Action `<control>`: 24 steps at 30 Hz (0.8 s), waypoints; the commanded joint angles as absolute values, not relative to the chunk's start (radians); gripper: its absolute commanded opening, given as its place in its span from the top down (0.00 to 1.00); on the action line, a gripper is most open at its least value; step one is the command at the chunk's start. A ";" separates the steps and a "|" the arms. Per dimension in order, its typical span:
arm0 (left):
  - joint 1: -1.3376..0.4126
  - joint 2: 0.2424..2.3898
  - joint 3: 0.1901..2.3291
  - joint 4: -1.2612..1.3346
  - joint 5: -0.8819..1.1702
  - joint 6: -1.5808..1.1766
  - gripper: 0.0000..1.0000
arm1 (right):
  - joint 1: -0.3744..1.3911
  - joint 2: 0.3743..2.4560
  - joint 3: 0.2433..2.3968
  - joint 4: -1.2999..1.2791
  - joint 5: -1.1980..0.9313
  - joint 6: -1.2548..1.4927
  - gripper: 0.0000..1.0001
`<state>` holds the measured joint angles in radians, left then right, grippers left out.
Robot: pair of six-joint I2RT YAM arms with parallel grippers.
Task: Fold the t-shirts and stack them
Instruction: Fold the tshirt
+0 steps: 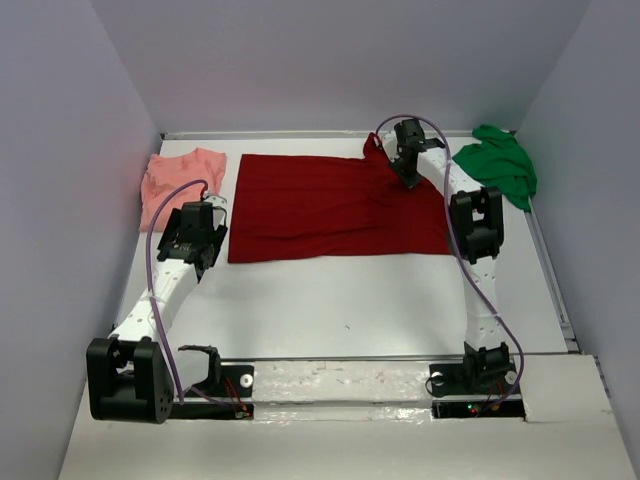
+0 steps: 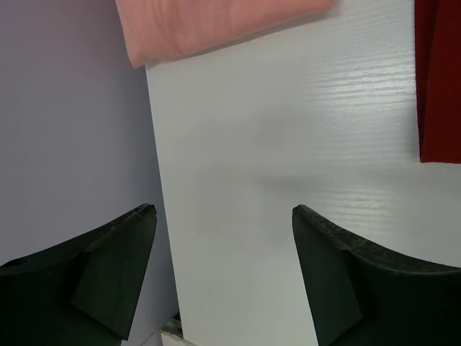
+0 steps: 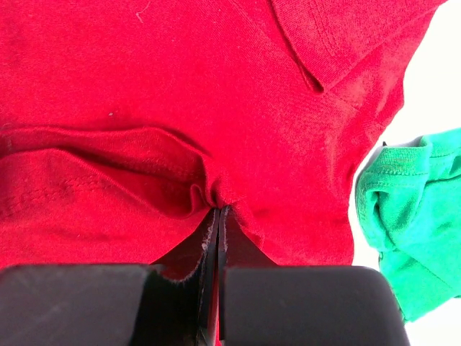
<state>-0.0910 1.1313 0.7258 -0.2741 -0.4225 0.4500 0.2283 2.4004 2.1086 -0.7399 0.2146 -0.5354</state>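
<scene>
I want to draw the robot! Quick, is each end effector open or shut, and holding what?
Left end effector: open, holding nothing.
Right end effector: shut on the dark red shirt.

The frame is mostly filled by the dark red t-shirt [image 3: 144,72], laid out with a collar seam seen at upper right. A bunched fold of its cloth is pinched between the closed jaws of the right gripper [image 3: 218,210] at bottom centre, and creases are drawn towards that point. The green t-shirt [image 3: 410,209] is seen crumpled just beside it at the right, on the white table [image 3: 439,86]
</scene>
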 commanded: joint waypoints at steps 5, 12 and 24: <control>-0.097 1.134 0.719 -0.272 -0.436 0.445 0.11 | 0.224 2.424 2.111 -0.640 0.279 -0.571 1.00; -0.097 1.138 0.719 -0.272 -0.437 0.445 0.11 | 0.224 2.437 2.082 -0.580 0.318 -0.581 0.81; -0.097 1.132 0.724 -0.275 -0.437 0.442 0.11 | 0.224 2.390 2.086 -0.545 0.341 -0.580 0.20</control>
